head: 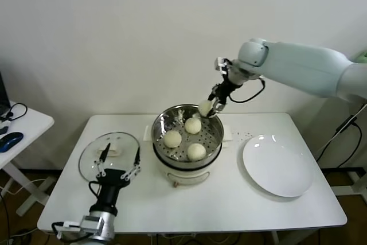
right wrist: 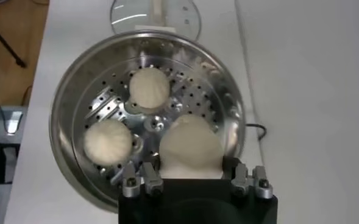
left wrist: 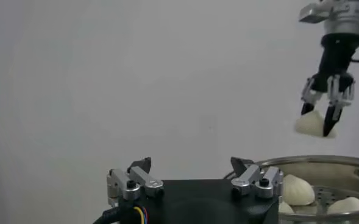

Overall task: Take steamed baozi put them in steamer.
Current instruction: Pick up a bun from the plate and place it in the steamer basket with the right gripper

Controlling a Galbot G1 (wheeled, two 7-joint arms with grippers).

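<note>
The steamer (head: pixel 157 127) stands mid-table on its white base. Three cream-white baozi lie on its perforated insert: one at the back (head: pixel 192 125), one at the left (head: pixel 172 138), one at the front (head: pixel 196 151). My right gripper (head: pixel 213 109) is shut on a fourth baozi (head: pixel 205 108) and holds it above the steamer's back right rim. In the right wrist view the held baozi (right wrist: pixel 190 149) hangs over the insert and hides one bun; two others (right wrist: pixel 149 87) (right wrist: pixel 108 141) show. My left gripper (head: pixel 117 167) is open and empty at the front left.
A glass lid (head: pixel 109 153) lies flat on the table left of the steamer, just beyond my left gripper. A flat white plate (head: pixel 278 164) lies to the right of the steamer. A side table with a mouse (head: pixel 10 140) stands at far left.
</note>
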